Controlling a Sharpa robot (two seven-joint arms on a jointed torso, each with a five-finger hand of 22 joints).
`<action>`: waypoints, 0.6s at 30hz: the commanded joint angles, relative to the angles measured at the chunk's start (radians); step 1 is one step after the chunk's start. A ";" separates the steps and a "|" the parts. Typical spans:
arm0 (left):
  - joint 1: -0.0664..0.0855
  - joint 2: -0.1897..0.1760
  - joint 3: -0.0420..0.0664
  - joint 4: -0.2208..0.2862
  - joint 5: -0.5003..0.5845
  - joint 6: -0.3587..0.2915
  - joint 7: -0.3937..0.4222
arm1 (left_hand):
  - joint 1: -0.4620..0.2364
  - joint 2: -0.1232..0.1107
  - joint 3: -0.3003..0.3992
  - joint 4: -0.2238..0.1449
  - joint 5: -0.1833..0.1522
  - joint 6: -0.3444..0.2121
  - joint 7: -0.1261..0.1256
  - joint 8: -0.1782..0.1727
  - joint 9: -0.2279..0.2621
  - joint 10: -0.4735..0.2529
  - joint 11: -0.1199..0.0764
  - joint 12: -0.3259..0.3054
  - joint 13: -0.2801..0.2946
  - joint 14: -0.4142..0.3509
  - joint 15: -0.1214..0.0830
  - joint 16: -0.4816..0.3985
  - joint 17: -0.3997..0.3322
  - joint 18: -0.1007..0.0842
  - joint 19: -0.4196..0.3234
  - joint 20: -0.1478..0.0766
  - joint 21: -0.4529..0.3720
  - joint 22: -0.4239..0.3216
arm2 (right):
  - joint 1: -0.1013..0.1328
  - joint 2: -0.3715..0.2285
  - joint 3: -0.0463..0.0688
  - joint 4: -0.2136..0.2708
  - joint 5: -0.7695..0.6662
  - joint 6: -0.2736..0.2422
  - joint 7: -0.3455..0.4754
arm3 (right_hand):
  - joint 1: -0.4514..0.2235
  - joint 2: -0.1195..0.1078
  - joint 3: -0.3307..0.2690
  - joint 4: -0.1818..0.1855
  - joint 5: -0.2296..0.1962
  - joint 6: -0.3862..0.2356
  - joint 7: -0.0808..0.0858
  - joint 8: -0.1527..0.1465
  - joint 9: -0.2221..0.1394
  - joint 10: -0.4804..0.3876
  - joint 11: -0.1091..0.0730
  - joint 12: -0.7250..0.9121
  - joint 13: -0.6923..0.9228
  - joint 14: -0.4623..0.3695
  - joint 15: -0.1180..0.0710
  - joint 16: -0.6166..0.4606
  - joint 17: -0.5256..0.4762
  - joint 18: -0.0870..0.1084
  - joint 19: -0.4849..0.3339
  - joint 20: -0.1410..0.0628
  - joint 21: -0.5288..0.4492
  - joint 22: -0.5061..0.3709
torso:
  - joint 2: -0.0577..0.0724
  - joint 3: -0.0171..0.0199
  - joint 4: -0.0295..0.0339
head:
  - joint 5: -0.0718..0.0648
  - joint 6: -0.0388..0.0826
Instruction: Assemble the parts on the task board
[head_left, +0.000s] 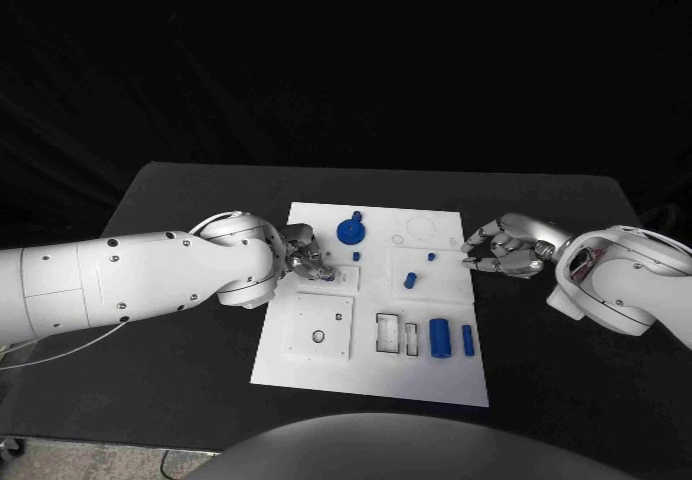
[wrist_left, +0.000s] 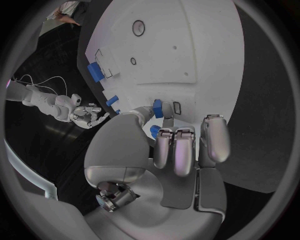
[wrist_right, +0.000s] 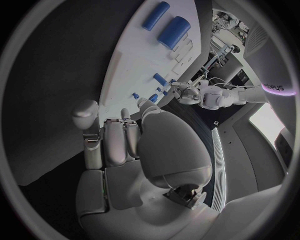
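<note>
**Head view: both hands at the task board's edges**

I see the white task board (head_left: 372, 375) lying mid-table, and I place everything against it. My left hand (head_left: 303, 252) sits over its left edge, fingers curled in by a small square plate; the left wrist view shows a small blue part (wrist_left: 157, 108) at the fingertips, but I cannot tell whether it is pinched. My right hand (head_left: 500, 248) hovers just off the board's right edge, fingers curled with nothing in them. On the board a blue round piece (head_left: 351, 230) stands near the far edge, a blue peg (head_left: 411, 280) in the middle, and two blue cylinders (head_left: 440, 337) lie near the right edge.
</note>
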 joint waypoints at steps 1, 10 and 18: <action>-0.001 -0.002 0.000 0.006 -0.043 -0.033 -0.005 | -0.005 0.001 0.013 -0.008 0.005 0.003 -0.004 0.006 0.002 0.105 0.002 0.002 0.263 0.102 0.001 0.002 0.263 -0.003 0.009 -0.001 -0.001 0.087 | -0.001 0.001 0.000 -0.001 0.002 0.011 -0.002 | -0.004 0.000 0.002 0.004 -0.001 0.004 0.000 -0.005 -0.001 -0.006 -0.001 -0.003 0.059 -0.004 0.004 -0.005 -0.002 0.018 -0.005 0.000 -0.007 -0.001 | 0.000 0.0009 -0.0006 | 0.001 0.000; -0.005 0.001 -0.001 -0.004 -0.045 -0.027 -0.015 | -0.019 0.007 0.022 -0.006 -0.011 -0.005 0.000 -0.004 0.007 0.105 0.004 0.002 0.263 0.102 0.002 0.002 0.263 -0.003 0.008 -0.001 -0.003 0.087 | -0.002 0.003 0.000 -0.002 0.002 0.012 -0.002 | -0.003 -0.001 0.003 0.003 0.001 0.004 0.000 -0.005 -0.001 -0.008 -0.001 -0.005 0.057 -0.005 0.004 -0.007 -0.003 0.018 -0.006 0.000 -0.010 -0.002 | -0.001 0.0010 -0.0005 | -0.001 0.000; -0.014 0.008 -0.001 -0.017 -0.034 -0.025 -0.012 | -0.022 0.014 0.025 -0.006 -0.011 -0.003 0.000 -0.004 0.009 0.105 0.005 0.002 0.263 0.102 0.002 0.002 0.263 -0.004 0.010 0.000 -0.002 0.089 | -0.002 0.005 0.000 -0.004 0.005 0.012 -0.001 | -0.003 -0.001 0.003 0.003 0.001 0.004 0.000 -0.005 -0.001 -0.008 -0.001 -0.006 0.057 -0.005 0.004 -0.008 -0.004 0.018 -0.006 0.000 -0.011 -0.002 | 0.000 0.0012 -0.0007 | -0.001 0.000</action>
